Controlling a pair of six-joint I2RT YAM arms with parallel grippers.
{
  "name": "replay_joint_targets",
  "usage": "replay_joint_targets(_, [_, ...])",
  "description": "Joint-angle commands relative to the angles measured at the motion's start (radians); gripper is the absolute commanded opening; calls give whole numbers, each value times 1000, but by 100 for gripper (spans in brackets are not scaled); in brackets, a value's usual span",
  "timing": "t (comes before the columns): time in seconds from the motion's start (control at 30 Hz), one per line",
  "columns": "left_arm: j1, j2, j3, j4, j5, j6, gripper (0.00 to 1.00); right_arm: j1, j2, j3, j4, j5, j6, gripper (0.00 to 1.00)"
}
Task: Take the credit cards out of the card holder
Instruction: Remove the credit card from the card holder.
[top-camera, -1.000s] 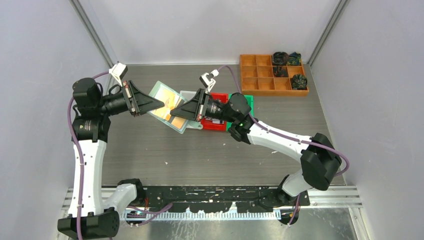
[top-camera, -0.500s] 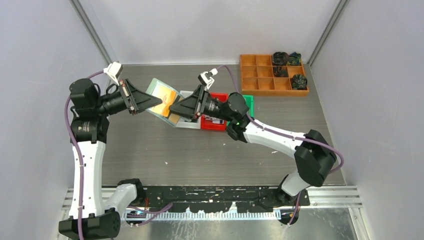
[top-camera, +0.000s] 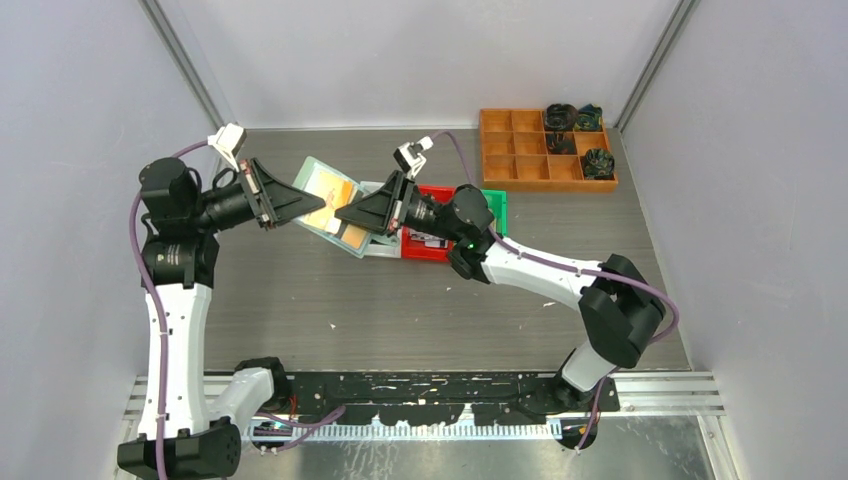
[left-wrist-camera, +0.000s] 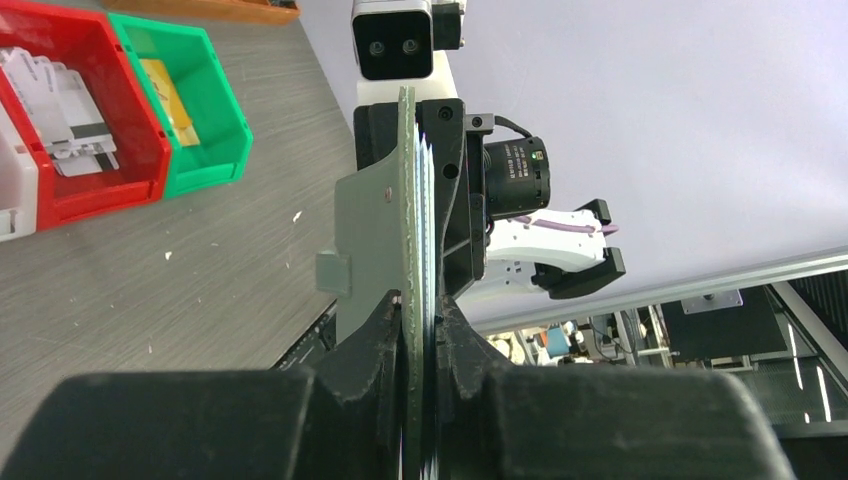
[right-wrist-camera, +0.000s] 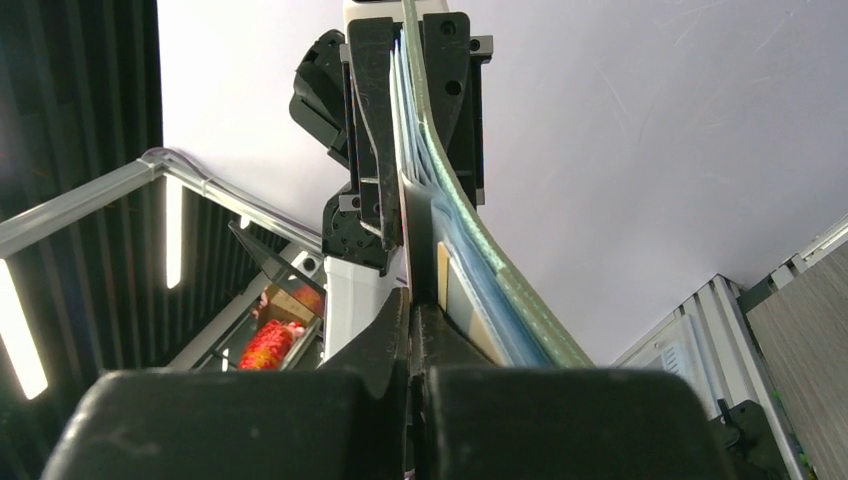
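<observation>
The mint-green card holder (top-camera: 322, 180) hangs tilted above the table between my two grippers, with gold credit cards (top-camera: 352, 236) showing through its pockets. My left gripper (top-camera: 316, 208) is shut on the holder's left side. The left wrist view shows the holder edge-on (left-wrist-camera: 409, 180) clamped in the left gripper (left-wrist-camera: 420, 305). My right gripper (top-camera: 340, 214) meets it from the right. In the right wrist view the right gripper (right-wrist-camera: 412, 300) is shut on a thin dark card edge (right-wrist-camera: 417, 225), beside the holder's fanned pockets (right-wrist-camera: 480, 265).
A white bin (top-camera: 386, 247), a red bin (top-camera: 438, 247) holding pale cards and a green bin (top-camera: 497, 205) stand in a row just behind the right gripper. A wooden compartment tray (top-camera: 530, 150) with dark items sits at the back right.
Both grippers and the card holder have shifted a little up and to the left since a second ago. Both stay shut.
</observation>
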Motion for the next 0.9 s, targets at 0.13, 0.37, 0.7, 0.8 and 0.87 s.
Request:
replay_joint_targets(0.13, [-3,-19,35,65,33,-11,4,-44,-114,-132,-32,62,-63,1])
replay_joint_targets(0.37, [9,-24,47,38,-36,32,0,-75,-189,-221,-76,60,-86,1])
replay_joint_targets(0.7, [13,62,151,-215,-86,326,0,-369,-494,-300,-682,-8,-255,1])
replay_joint_targets(0.8, [13,118,199,-332,-91,454,0,-419,-568,-213,-1081,68,-458,1])
replay_joint_targets(0.87, [15,149,221,-402,-89,514,0,-452,-571,-137,-1310,131,-575,1])
